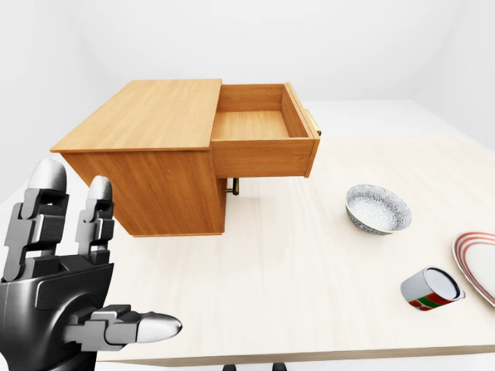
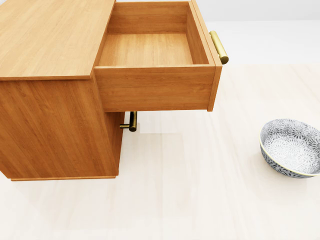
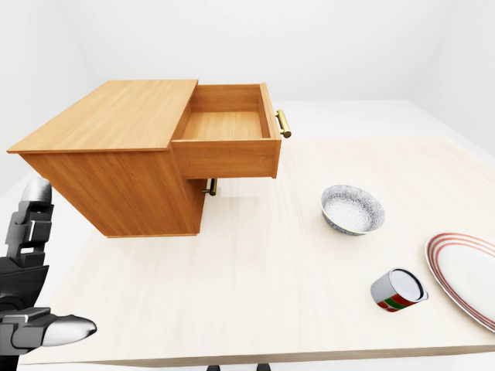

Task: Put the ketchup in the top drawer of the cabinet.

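Note:
The wooden cabinet [image 1: 147, 112] stands at the left of the table, its top drawer [image 1: 251, 124] pulled out and empty, with a brass handle [image 2: 219, 46]. A small red, green and white container [image 1: 431, 289] lies on its side near the table's right edge; no other thing here looks like ketchup. My left hand [image 1: 108, 255] is raised at the bottom left, fingers spread open and empty, far from the container. My right hand does not show.
A patterned bowl [image 1: 377, 209] sits right of the cabinet. A red-rimmed white plate [image 1: 479, 267] lies at the right edge, beside the container. A lower drawer's brass handle [image 2: 131, 121] shows under the open drawer. The pale table [image 1: 294, 294] ends near the bottom.

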You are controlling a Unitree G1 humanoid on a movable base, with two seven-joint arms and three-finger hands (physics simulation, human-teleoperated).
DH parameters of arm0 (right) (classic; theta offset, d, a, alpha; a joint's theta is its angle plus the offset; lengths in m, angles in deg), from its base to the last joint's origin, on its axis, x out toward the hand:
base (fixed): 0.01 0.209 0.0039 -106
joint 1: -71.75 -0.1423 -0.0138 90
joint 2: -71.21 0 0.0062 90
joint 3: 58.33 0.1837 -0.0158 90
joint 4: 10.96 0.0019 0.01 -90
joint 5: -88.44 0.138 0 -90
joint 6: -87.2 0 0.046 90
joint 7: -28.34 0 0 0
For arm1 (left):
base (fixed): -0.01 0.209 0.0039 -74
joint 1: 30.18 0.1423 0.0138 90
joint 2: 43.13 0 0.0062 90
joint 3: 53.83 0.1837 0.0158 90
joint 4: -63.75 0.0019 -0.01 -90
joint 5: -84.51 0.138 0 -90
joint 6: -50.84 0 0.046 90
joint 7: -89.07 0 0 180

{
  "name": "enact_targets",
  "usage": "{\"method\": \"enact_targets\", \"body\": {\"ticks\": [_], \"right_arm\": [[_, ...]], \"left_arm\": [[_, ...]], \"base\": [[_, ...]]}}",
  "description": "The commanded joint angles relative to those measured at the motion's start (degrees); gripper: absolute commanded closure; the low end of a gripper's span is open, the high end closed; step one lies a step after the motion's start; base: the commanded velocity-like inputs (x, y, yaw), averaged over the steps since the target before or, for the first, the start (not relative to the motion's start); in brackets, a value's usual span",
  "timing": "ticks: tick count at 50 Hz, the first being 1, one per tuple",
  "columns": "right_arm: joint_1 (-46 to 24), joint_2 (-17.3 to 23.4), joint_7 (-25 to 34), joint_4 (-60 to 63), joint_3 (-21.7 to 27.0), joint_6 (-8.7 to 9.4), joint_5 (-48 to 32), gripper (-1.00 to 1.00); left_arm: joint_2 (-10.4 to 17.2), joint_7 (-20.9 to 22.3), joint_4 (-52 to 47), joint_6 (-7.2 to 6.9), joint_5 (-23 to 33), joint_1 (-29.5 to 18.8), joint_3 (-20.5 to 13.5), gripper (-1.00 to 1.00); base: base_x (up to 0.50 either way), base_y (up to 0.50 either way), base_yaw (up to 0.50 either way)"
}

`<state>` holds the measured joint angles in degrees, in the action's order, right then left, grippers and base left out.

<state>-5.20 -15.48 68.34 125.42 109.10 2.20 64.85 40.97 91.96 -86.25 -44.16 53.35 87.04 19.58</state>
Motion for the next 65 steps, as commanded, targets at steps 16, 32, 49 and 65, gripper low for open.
{"method": "enact_targets", "body": {"ticks": [16,32,49,65], "right_arm": [[-1.58,-1.69,0.00,-20.99,-19.89,0.00,-11.09,-1.00],[-1.85,0.18,0.00,-26.17,-23.77,0.00,-11.60,-1.00],[-3.07,1.88,0.00,-31.96,-26.03,0.00,-11.81,-1.00],[-2.78,3.20,0.00,-36.78,-27.61,0.00,-11.12,-1.00]], "left_arm": [[-1.25,0.72,0.00,0.00,1.91,-0.84,0.59,-1.00],[-3.18,2.48,0.00,0.00,3.06,-1.70,0.05,-1.00],[-2.92,2.34,0.00,0.00,3.49,-0.91,1.04,-1.00],[-3.79,2.99,0.00,0.00,3.70,-1.83,0.30,-1.00]], "base": [[0.00,0.00,0.00],[0.00,0.00,0.00],[0.00,0.00,0.00],[0.00,0.00,0.00]]}}
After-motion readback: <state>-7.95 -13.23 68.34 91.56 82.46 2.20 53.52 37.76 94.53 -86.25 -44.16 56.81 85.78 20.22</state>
